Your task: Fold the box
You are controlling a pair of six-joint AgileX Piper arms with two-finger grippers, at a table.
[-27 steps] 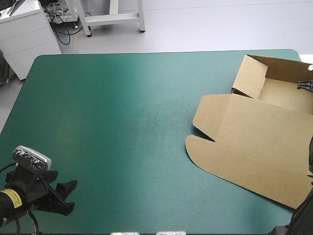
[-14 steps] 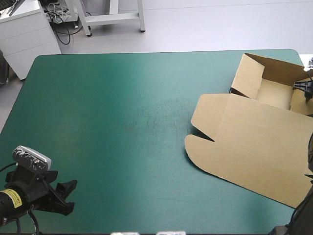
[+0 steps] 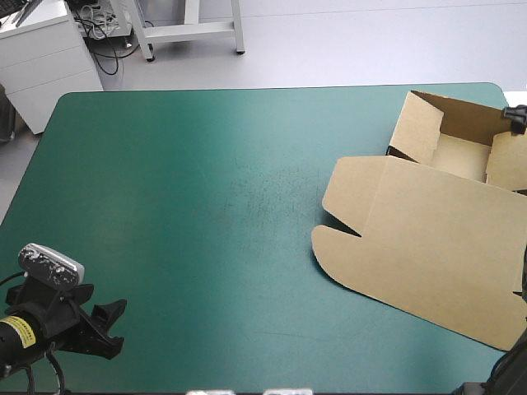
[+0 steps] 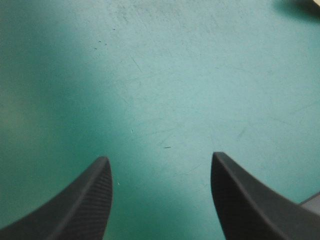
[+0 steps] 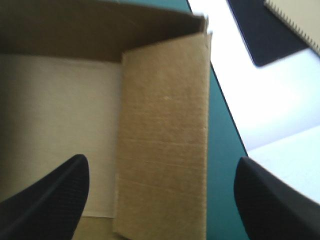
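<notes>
The brown box (image 3: pixel 428 230) lies at the table's right side. Its lid is flat toward the front, and its tray (image 3: pixel 457 152) at the far right corner has walls raised. My right gripper (image 3: pixel 517 119) hangs at the tray's right end, open. In the right wrist view the right gripper (image 5: pixel 161 159) has its fingers apart on either side of an upright brown side flap (image 5: pixel 165 125), without touching it. My left gripper (image 3: pixel 115 327) hangs above the table's front left corner. In the left wrist view the left gripper (image 4: pixel 160 157) is open over bare teal-green cover.
The tray stands close to the table's right edge (image 5: pixel 227 120). Beyond that edge lies a white surface (image 5: pixel 270 100) with a dark pad (image 5: pixel 260 35) and a notebook (image 5: pixel 300 15) on it.
My right gripper has opened and let go of the tray's right side flap, then drawn back toward the far edge. The flap now stands upright. The left arm has hardly moved.
</notes>
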